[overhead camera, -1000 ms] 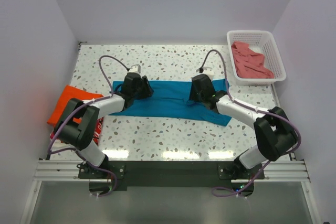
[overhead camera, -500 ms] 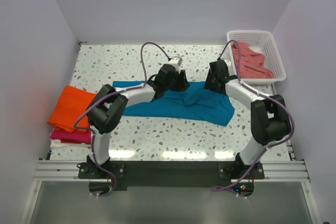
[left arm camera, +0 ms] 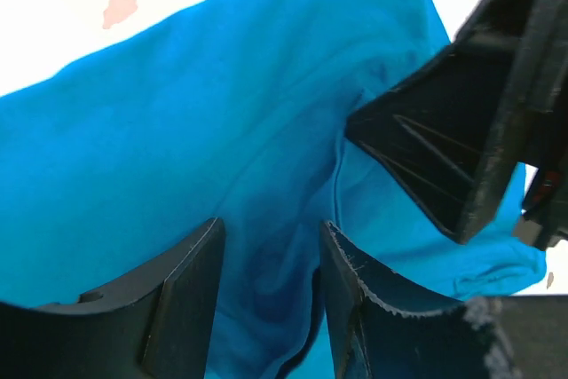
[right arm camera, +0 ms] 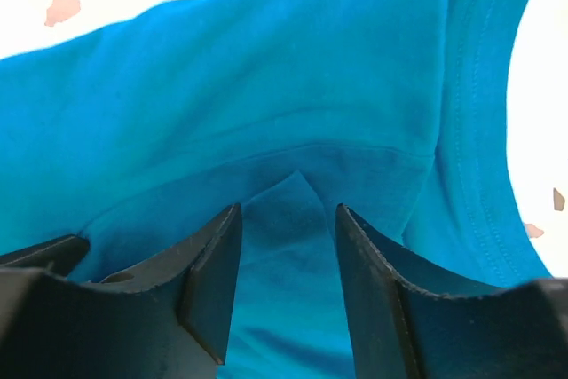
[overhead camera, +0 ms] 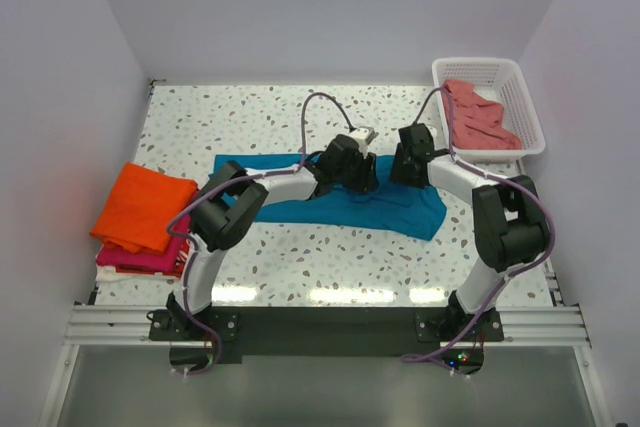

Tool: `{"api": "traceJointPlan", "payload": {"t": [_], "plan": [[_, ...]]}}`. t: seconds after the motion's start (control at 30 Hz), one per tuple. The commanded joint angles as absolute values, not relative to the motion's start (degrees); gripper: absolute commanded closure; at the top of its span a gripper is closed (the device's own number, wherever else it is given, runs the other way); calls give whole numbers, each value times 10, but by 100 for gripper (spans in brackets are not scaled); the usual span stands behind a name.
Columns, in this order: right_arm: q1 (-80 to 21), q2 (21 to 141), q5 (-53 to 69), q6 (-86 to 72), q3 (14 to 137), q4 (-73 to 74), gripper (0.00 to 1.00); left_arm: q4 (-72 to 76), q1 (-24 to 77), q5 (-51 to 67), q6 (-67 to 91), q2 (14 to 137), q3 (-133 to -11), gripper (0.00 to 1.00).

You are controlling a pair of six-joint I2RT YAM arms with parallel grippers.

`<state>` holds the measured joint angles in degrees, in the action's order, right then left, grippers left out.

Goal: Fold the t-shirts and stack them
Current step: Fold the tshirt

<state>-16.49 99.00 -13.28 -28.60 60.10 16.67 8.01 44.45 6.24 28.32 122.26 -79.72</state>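
Seemingly left tool and right tool are open over teal t-shirt.

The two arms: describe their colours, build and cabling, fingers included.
Both the left arm and right arm have white tubular links joined by bulky black joints. A purple cable runs along each in a loose loop. The fingers are matte black, wedge-shaped, with scuffed edges.

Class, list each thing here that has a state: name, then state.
teal t-shirt, partly folded, not gripped
orange t-shirt, folded, atop stack
magenta t-shirt, folded, under the orange
salmon t-shirt, crumpled in basket
left gripper, partly open over teal t-shirt
right gripper, partly open over teal t-shirt
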Motion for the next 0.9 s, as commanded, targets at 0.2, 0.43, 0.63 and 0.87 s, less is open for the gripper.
{"api": "traceJointPlan", "payload": {"t": [0.2, 0.43, 0.63, 0.87], "plan": [[-164, 948, -115, -300, 570, 139, 76, 77, 458, 87, 251, 1194, -787, 50], [-165, 874, -98, -312, 528, 128, 99, 76, 461, 100, 235, 1175, -759, 52], [-172, 810, -77, -323, 473, 120, 100, 75, 462, 108, 226, 1159, -738, 54], [-202, 736, -83, -327, 405, 127, 100, 47, 462, 97, 210, 1142, -732, 55]]}}
